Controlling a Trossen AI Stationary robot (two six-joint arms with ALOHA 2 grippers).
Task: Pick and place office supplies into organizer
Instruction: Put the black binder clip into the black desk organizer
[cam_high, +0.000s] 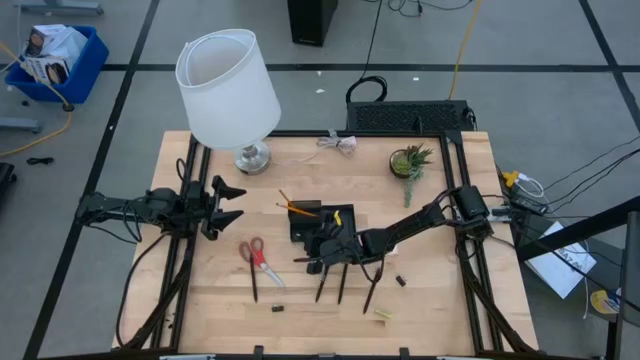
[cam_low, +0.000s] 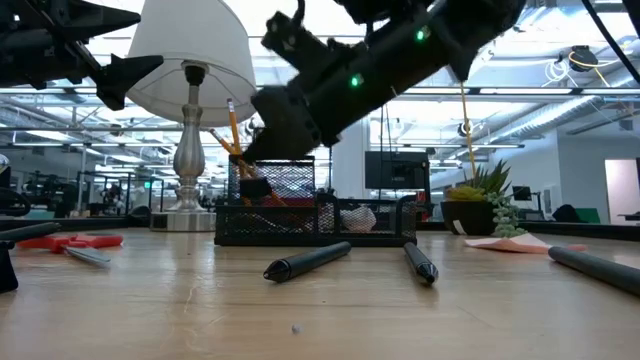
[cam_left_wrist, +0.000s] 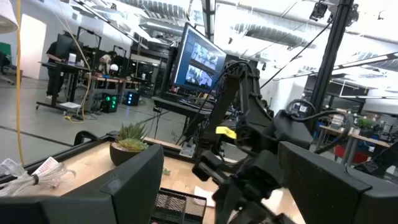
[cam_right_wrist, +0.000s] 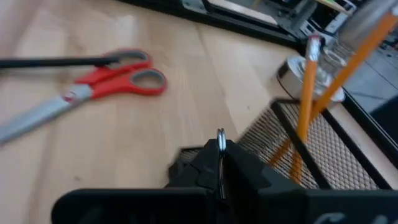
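Black mesh organizer (cam_high: 318, 222): orange pencils (cam_high: 293, 205) upright inside | right gripper (cam_high: 322, 247) pinching binder clip (cam_right_wrist: 220, 144) | left gripper (cam_high: 228, 203) wide

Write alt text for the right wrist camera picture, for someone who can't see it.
The right hand, shut on a small binder clip, hangs over the wooden table beside the mesh organizer holding orange pencils. Red-handled scissors lie farther off.
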